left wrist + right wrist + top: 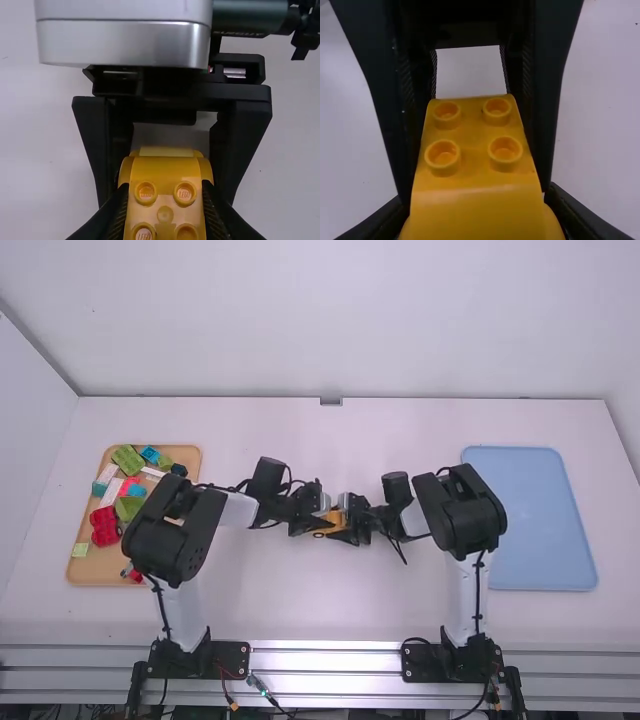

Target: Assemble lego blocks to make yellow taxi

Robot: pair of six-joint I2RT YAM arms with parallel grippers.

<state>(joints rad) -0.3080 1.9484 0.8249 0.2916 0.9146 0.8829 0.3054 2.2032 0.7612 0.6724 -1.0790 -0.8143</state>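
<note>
A: Where is the yellow build [333, 521]?
B: Between the two arms, over the middle of the desk [330, 610]; the left end effector [320, 525] has its fingers closed against two sides of it; the right end effector [347, 529] pinches it as well, from the facing direction.

A: So both are gripping the same piece?
B: Yes; each wrist view shows yellow plastic squeezed between that arm's own fingers, with the other arm's fingers on either side of it farther along.

A: Any writing on it?
B: Raised lettering sits inside the studs [146, 192] in the left wrist view; pale print also runs along the underside of a dark cylinder [245, 17] above the right end effector.

A: What about its shape?
B: The right wrist view has four round studs on a flat face, then a smooth, rounded slope nearer that camera; the left wrist view shows studs too, with a paler yellow strip [166, 151] at the far end.

A: And around them?
B: A tan tray [95, 574] on the left, holding green blocks [128, 459], red blocks [104, 524] and other colours; a blue tray [530, 525] on the right.
</note>
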